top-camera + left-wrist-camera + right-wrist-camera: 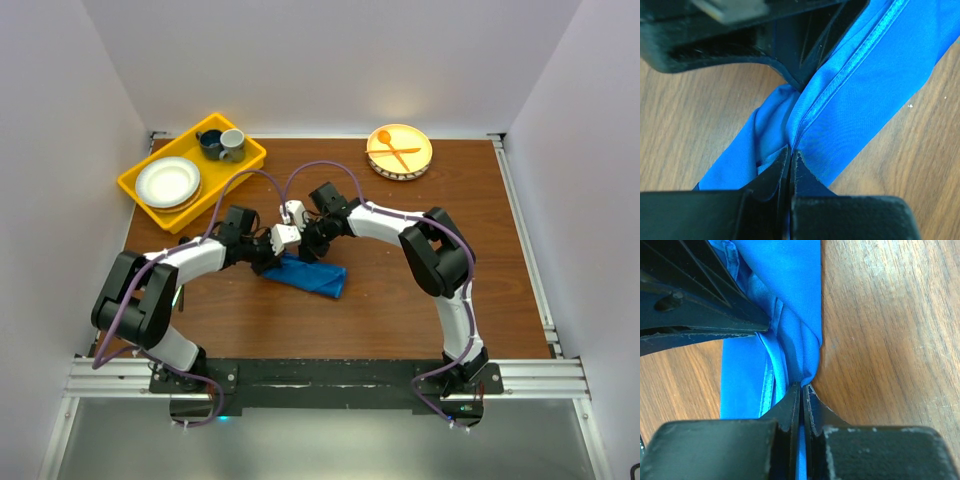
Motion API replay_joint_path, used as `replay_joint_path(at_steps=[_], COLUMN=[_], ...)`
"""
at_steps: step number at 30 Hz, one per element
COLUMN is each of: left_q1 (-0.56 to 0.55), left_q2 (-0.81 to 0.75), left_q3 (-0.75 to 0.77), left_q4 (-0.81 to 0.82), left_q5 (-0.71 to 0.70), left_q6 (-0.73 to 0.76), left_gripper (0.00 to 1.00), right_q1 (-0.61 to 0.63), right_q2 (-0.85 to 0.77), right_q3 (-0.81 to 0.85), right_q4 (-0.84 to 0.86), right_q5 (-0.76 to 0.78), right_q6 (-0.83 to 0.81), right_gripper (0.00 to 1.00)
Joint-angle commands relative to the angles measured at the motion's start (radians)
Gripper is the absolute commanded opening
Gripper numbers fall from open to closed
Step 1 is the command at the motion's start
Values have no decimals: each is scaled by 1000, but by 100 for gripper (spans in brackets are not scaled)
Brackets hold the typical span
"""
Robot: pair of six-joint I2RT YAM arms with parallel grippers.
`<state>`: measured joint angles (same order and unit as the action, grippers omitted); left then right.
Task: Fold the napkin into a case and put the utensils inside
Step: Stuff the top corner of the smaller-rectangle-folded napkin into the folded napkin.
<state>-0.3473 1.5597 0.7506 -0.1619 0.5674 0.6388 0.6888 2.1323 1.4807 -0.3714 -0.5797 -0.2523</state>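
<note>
Overhead, a yellow tray (183,145) is sitting at ten o'clock on the table (400,300), carrying stacked white plates (167,182), a dark blue mug (210,142) and a grey cup (232,144). At one o'clock a round pale plate (420,160) is holding an orange spoon (385,136) and an orange fork (410,151), crossed. The left arm is bending with its elbow out toward nine o'clock and reaching inward; the left gripper (790,155) is pinching a ridge of the napkin (865,100), fingers pressed together on the cloth. The right arm is arching in from three o'clock, and the right gripper (801,390) is likewise clamping a fold (blue is showing between its fingers). The napkin is lying bunched at mid-table, both claws meeting over its ten o'clock end.
</note>
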Motion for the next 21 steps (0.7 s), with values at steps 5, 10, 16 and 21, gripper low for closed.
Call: replay_joint_path(at_steps=[5, 10, 16, 21], left_q1=[7, 7, 7, 7], left_q2=[-29, -7, 71, 96], left_q3=[19, 10, 4, 20], left_q4=[65, 81, 85, 15], left_q5=[-1, -9, -52, -70], left_q6=[-24, -18, 7, 50], left_gripper=[0, 0, 0, 0], right_q1=[2, 0, 2, -5], right_q2=[-3, -3, -11, -17], right_q3=[4, 9, 21, 75], right_q4=[-27, -27, -37, -83], right_q5=[20, 15, 3, 14], right_q6=[-50, -50, -47, -45], right_gripper=[0, 0, 0, 4])
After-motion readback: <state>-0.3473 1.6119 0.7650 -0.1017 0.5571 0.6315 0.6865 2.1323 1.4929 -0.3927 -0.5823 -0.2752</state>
